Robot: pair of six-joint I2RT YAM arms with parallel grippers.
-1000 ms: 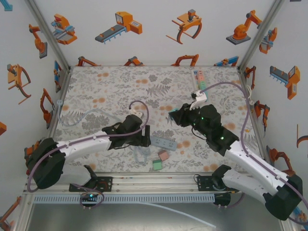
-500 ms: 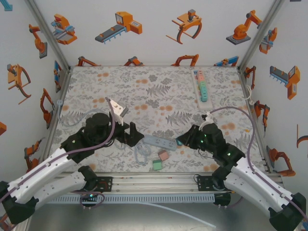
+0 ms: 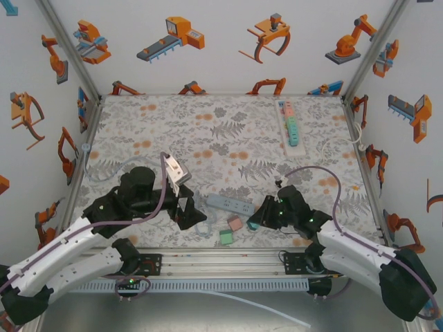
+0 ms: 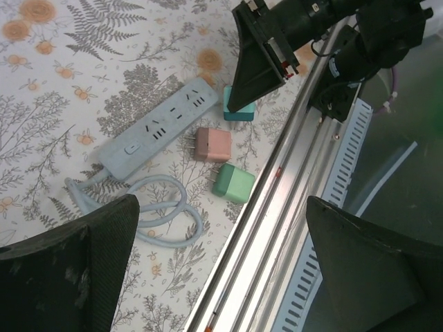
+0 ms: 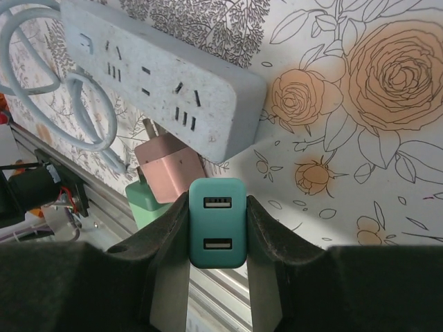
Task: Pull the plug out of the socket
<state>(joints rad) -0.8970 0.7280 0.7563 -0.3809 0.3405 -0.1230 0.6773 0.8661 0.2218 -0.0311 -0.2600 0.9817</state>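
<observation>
Right end effector (image 5: 218, 207) is clamped on the teal plug (image 5: 218, 235), with the power strip (image 5: 166, 90) just ahead of it; left end effector (image 4: 221, 207) gapes wide, holding nothing.

No lettering, brand, number or sign is legible: the power strip (image 5: 159, 90), the teal plug (image 5: 218, 232) with its two ports, and the robot pictures on the walls (image 3: 173, 38) carry no readable text

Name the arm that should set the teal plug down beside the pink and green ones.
Right. The right gripper is shut on the teal plug, which is out of the power strip; the left gripper is open, holding nothing.
</observation>
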